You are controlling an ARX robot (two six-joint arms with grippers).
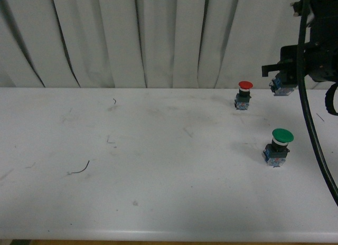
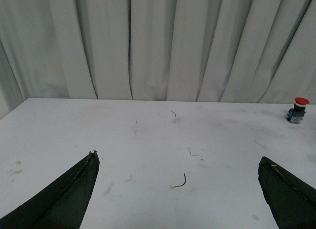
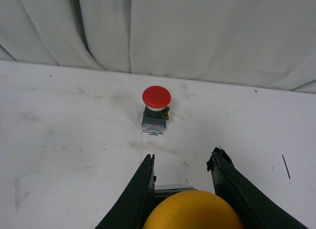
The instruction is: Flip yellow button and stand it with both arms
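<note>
Right wrist view: right hand [image 3: 182,155] grips the yellow button [image 3: 192,211], probably by its collar; left hand [image 2: 177,156] is wide open, so bring it over before flipping.

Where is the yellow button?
The yellow button is held in the right gripper, at the table's far right in the front view, just right of the red button.

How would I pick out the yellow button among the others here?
Look to the right end of the white table, near the curtain. There the right hand grips the yellow button. Its cap is yellow-orange, unlike the red button and the green button standing free on the table.
</note>
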